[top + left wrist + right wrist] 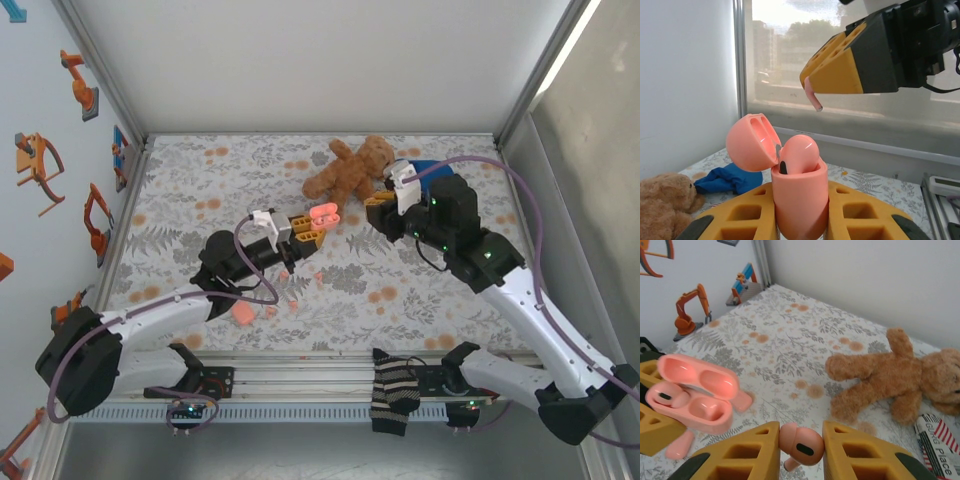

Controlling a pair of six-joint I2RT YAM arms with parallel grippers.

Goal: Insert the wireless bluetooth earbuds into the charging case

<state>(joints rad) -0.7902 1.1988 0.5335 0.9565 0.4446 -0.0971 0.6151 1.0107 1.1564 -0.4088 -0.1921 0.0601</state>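
My left gripper is shut on the pink charging case, held upright with its lid swung open. One salmon-pink earbud sits in the case, its rounded head above the rim. The other socket looks empty. My right gripper is shut on a second earbud, stem pointing down. It hovers just right of and above the case, apart from it. In the left wrist view that earbud's stem hangs below the right gripper's fingertips.
A brown teddy bear lies at the back, between and behind the grippers. A blue cloth lies behind the right arm. Several small pink pieces and a larger pink piece lie near the left arm. A striped sock hangs over the front rail.
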